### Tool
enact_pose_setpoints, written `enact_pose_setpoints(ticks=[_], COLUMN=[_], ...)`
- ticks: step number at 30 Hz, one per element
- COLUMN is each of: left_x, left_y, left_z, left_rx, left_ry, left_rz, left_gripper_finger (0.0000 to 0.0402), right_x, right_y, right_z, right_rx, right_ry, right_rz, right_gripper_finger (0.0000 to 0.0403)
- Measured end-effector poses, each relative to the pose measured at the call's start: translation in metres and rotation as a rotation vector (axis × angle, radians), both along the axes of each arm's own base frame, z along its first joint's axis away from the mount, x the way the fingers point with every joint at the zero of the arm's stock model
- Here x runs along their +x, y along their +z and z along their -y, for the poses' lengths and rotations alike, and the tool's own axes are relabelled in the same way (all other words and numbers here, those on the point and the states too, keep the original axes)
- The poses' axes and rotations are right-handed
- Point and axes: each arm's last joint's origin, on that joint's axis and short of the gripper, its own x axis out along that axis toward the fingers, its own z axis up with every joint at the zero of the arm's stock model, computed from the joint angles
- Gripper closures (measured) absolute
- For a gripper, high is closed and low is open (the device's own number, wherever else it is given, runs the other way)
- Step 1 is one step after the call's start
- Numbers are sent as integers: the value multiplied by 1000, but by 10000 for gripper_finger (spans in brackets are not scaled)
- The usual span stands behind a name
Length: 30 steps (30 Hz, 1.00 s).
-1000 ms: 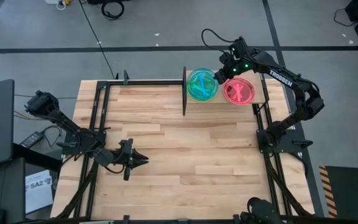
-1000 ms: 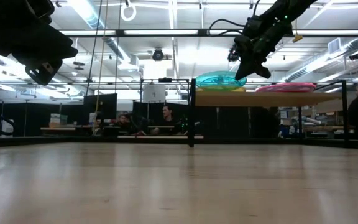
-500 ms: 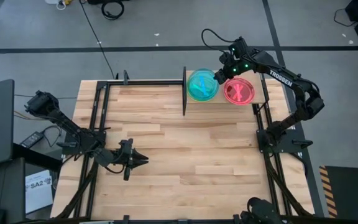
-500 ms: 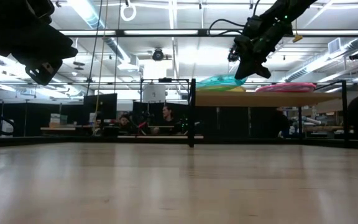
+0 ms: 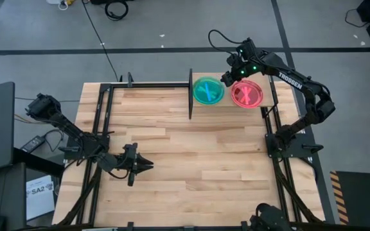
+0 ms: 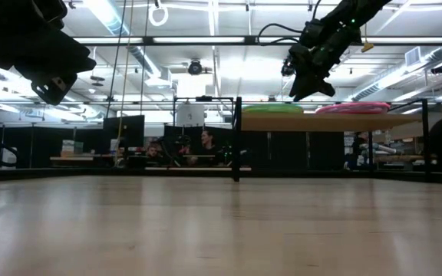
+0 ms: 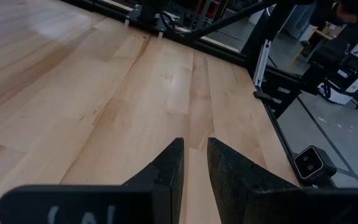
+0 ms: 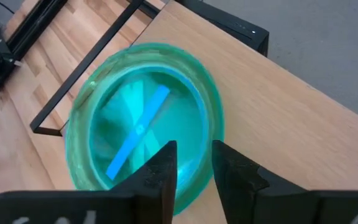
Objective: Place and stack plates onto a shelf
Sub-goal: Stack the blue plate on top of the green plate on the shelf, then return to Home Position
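A teal plate (image 5: pixel 208 91) lies flat on top of green plates (image 8: pixel 82 124) on the left half of the shelf (image 5: pixel 227 104), a light-wood board at the table's far right. A pink stack (image 5: pixel 246 94) rests on the right half. No orange plates show. My right gripper (image 5: pixel 226 79) hovers above the teal plate's right rim (image 8: pixel 211 118), open by a narrow gap; in the low view its tips (image 6: pixel 298 95) stand clear above the stack (image 6: pixel 271 108). My left gripper (image 5: pixel 146 165) waits low over the table's near left, slightly open.
A black upright post (image 5: pixel 190 95) stands at the shelf's left end, and a black frame rail (image 5: pixel 153 84) runs along the far edge. Bare wooden tabletop (image 5: pixel 198 147) spreads between the two arms. People sit in the room beyond the table (image 6: pixel 206 146).
A second ago the teal plate was up level by the right gripper's fingers, above the shelf. It then tipped with its left edge down and has dropped flat onto the green plates. The right gripper has stayed where it was.
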Motion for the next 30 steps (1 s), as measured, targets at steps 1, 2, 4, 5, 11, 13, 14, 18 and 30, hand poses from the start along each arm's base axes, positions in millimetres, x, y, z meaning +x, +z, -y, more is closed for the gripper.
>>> enact_pose_setpoints(ticks=[1, 2, 4, 5, 11, 13, 14, 18, 30], left_x=[0, 0, 0, 0, 0, 0, 0, 0, 0], left_y=[0, 0, 0, 0, 0, 0, 0, 0, 0], left_z=[0, 0, 0, 0, 0, 0, 0, 0, 0], left_rx=[0, 0, 0, 0, 0, 0, 0, 0, 4], left_ry=[0, 0, 0, 0, 0, 0, 0, 0, 0], left_rz=[0, 0, 0, 0, 0, 0, 0, 0, 0], left_gripper_finger=[324, 324, 324, 324, 324, 324, 324, 324, 324], right_x=[0, 0, 0, 0, 0, 0, 0, 0, 0], right_y=[0, 0, 0, 0, 0, 0, 0, 0, 0], right_z=[0, 0, 0, 0, 1, 1, 1, 1, 1], right_rx=[-2, -3, -6, -9, -12, -12, -12, -12, -9], right_ry=[-2, -4, -8, -11, -15, -15, -15, -15, -17], right_rz=[-2, -4, -8, -11, -15, -15, -15, -15, -14], right_gripper_finger=[290, 285, 274, 269, 244, 237, 234, 225, 225])
